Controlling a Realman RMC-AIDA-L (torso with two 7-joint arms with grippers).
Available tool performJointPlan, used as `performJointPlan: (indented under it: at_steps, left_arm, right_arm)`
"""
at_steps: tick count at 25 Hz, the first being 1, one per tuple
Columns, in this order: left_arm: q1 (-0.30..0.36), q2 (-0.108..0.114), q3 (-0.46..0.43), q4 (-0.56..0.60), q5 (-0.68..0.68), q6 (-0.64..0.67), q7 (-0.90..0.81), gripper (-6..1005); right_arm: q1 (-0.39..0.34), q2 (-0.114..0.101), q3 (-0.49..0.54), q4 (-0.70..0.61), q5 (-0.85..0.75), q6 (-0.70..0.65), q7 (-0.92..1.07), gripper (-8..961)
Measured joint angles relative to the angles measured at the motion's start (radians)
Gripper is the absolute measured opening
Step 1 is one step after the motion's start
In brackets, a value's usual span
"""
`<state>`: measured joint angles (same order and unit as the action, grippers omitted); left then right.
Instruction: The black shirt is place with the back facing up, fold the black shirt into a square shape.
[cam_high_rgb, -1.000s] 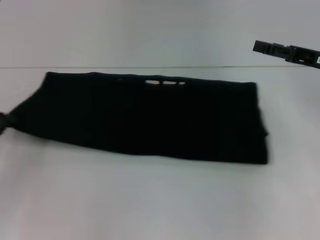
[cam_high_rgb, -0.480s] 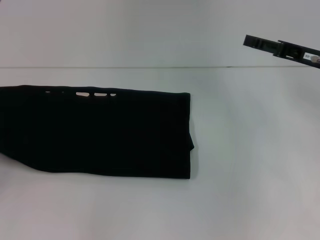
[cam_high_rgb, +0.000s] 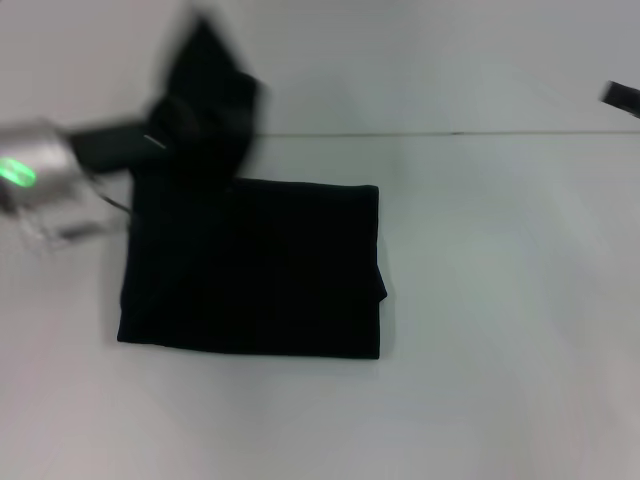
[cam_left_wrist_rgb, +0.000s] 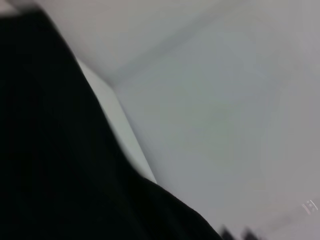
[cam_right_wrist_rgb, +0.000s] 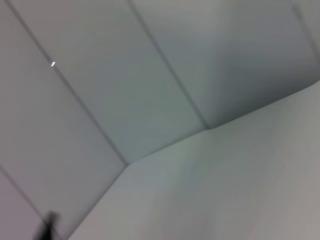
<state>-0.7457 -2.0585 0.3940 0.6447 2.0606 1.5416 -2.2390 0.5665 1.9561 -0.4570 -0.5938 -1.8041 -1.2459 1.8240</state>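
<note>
Head view: one black shirt (cam_high_rgb: 260, 270) lies on the white table (cam_high_rgb: 480, 380), left of centre, already folded to a roughly rectangular block. Its left end is lifted off the surface and rises as a blurred flap above the far left corner of the block. The left gripper (cam_high_rgb: 165, 140) is at that raised flap, at the end of a silver arm with one green light; it appears closed on the cloth, though blur hides the fingers. The right gripper (cam_high_rgb: 622, 96) shows only as a dark tip at the right edge, well apart from the shirt; whether its fingers are parted cannot be told. Left wrist view: black cloth fills one side.
</note>
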Motion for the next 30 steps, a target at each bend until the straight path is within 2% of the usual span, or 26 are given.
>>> performJointPlan:
  at_steps: [3, 4, 6, 9, 11, 13, 16, 19, 22, 27, 30]
  left_arm:
    - [-0.008, -0.078, 0.068, -0.035, -0.001, -0.016, 0.038, 101]
    - [-0.006, -0.098, 0.079, -0.055, -0.001, -0.026, 0.052, 103]
    - [-0.006, -0.108, 0.083, -0.173, -0.028, -0.081, 0.117, 108]
    - [0.002, -0.105, 0.078, -0.394, -0.094, -0.150, 0.282, 114]
    - [0.013, -0.112, 0.079, -0.462, -0.123, -0.138, 0.395, 119]
    - [0.016, -0.112, 0.080, -0.478, -0.139, -0.097, 0.465, 123]
    - [0.014, -0.108, 0.084, -0.470, -0.141, -0.035, 0.502, 130]
    - [0.021, -0.106, 0.084, -0.434, -0.141, 0.114, 0.565, 227]
    - [0.034, -0.105, 0.079, -0.402, -0.147, 0.205, 0.633, 325]
    - [0.069, -0.099, 0.080, -0.302, -0.152, 0.140, 0.684, 574]
    - [0.074, -0.084, 0.089, -0.247, -0.148, 0.081, 0.695, 714]
  right_arm:
    - [-0.037, -0.028, 0.005, 0.000, 0.018, -0.022, 0.000, 899]
    - [-0.045, -0.035, 0.006, -0.001, 0.020, -0.025, 0.000, 899]
    - [-0.056, -0.044, 0.008, -0.001, 0.021, -0.029, -0.001, 899]
    - [-0.060, -0.052, 0.007, -0.001, 0.016, -0.027, -0.012, 899]
    - [-0.056, -0.054, -0.002, -0.001, 0.012, -0.022, -0.016, 900]
    - [-0.049, -0.056, -0.014, -0.001, 0.009, -0.022, -0.014, 900]
    - [-0.034, -0.065, -0.019, 0.006, -0.015, -0.022, 0.003, 900]
    - [-0.012, -0.071, -0.021, 0.009, -0.071, -0.023, 0.052, 899]
    - [0.015, -0.077, -0.022, 0.009, -0.127, -0.020, 0.115, 899]
    - [0.082, -0.094, -0.079, 0.013, -0.239, -0.051, 0.288, 900]
    - [0.133, -0.095, -0.137, 0.038, -0.274, -0.075, 0.400, 900]
